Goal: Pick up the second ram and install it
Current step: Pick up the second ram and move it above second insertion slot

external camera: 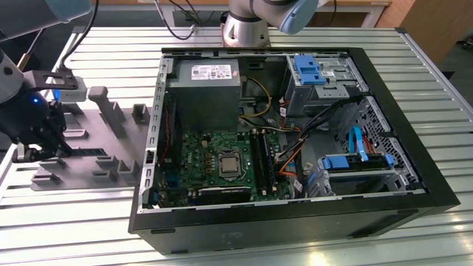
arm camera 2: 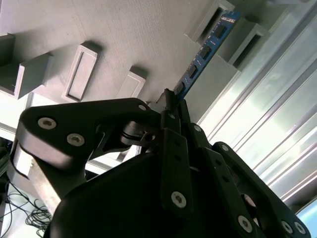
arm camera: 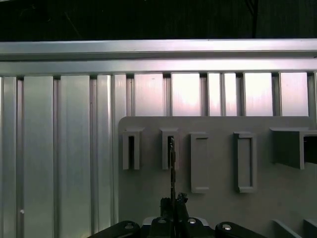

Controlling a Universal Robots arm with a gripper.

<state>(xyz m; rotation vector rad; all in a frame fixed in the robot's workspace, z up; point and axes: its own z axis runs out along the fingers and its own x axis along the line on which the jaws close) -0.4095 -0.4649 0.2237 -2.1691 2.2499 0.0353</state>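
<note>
The second ram (arm camera 2: 208, 47) is a thin blue-green stick held on edge above the slotted blocks of a grey holder plate (arm camera 2: 124, 29). Seen end-on in the first wrist view, the ram (arm camera: 172, 166) runs from the fingers out over one slot. My gripper (arm camera 2: 171, 101) is shut on the stick's near end, its black fingers (arm camera: 179, 201) pressed together around it. In the exterior view the gripper (external camera: 44, 148) sits low over the holder plate (external camera: 88, 119) at the exterior view's left, well away from the open computer case (external camera: 296, 221).
The case lies open on the slatted aluminium table (external camera: 74, 233), showing the green motherboard (external camera: 221, 160), its dark memory slots (external camera: 262, 160), a grey power supply (external camera: 203, 88), cables and blue drive brackets (external camera: 307, 69). Raised grey blocks (external camera: 111, 113) stand on the holder plate.
</note>
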